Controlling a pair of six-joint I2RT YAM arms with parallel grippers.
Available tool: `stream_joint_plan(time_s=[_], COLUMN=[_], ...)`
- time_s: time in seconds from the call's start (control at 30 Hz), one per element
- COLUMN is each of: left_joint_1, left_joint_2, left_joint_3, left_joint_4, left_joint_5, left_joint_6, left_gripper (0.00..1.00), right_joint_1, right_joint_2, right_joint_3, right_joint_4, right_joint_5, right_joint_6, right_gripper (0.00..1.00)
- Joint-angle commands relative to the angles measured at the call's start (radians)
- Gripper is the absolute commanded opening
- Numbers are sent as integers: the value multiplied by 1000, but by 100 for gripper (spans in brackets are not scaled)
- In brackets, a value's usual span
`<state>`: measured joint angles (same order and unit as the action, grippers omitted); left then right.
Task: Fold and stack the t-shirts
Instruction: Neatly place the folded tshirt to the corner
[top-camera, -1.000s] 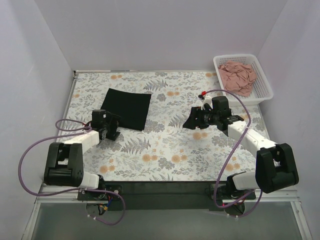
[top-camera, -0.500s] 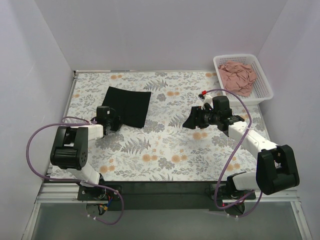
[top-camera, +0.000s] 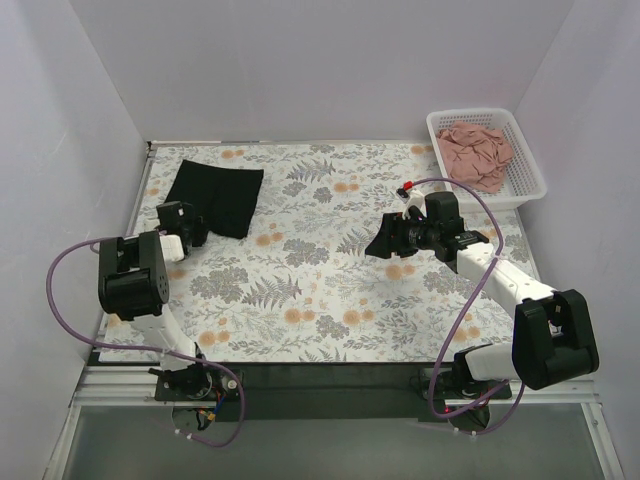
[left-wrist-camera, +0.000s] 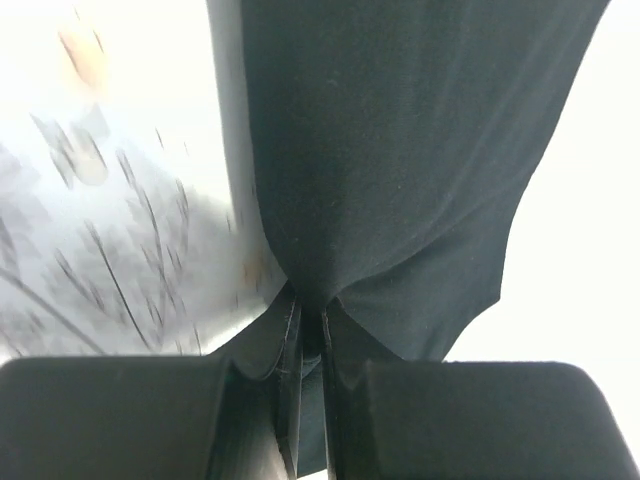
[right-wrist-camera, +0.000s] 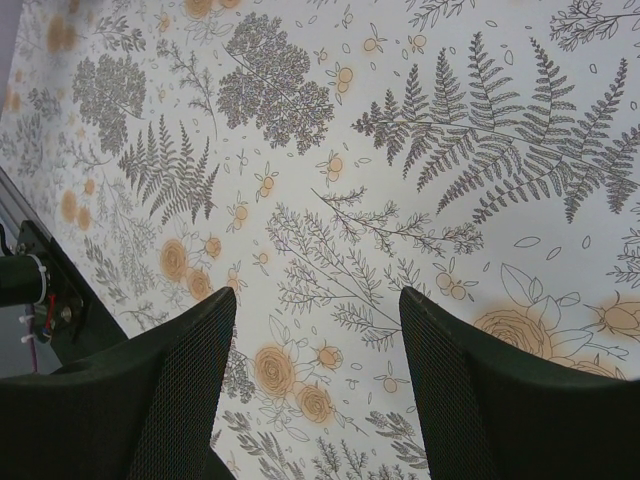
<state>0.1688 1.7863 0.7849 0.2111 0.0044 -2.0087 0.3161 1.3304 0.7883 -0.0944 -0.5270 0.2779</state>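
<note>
A table spread with a pale cloth printed in grey ferns and orange blossoms carries two things, set well apart. A black t-shirt, folded into a rough rectangle, lies on the far-left part of the surface close to the left wall, its edges slightly askew to the table's own. A white lattice basket sits in the far-right corner, its base on the print. Between them, the floral pattern runs bare across the middle. A dark strip borders the near edge.
</note>
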Motion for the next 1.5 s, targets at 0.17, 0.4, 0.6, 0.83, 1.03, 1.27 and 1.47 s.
stream_joint_plan(time_s=[0.17,0.4,0.6,0.83,1.03,1.27,1.47], left_joint_1=[98,117,132,155,181,184,176], left_joint_2=[99,293,416,528,509,458,363], left_joint_3=[89,261,516,655,596,557,472], left_joint_4=[65,174,87,28,-13,-47,-45], left_joint_5=[-127,-95,-71,-6,57,66,72], left_joint_6=[-395,-430,-294,-217,-193,-127,-125], left_gripper=[0,0,0,0,0,2,47], right_joint_1=[-5,-6,-6,-6,-6,-6,-6], right_joint_2=[38,46,62,69,67,44,24], right_joint_3=[19,17,17,20,20,12,9], right_joint_4=[35,35,35,35,36,36,38], right_joint_5=[-50,-64,-67,-74,-77,-71,-70], right_joint_6=[-20,-22,-25,-25,-26,-28,-25], right_gripper=[73,73,73,73,73,73,73])
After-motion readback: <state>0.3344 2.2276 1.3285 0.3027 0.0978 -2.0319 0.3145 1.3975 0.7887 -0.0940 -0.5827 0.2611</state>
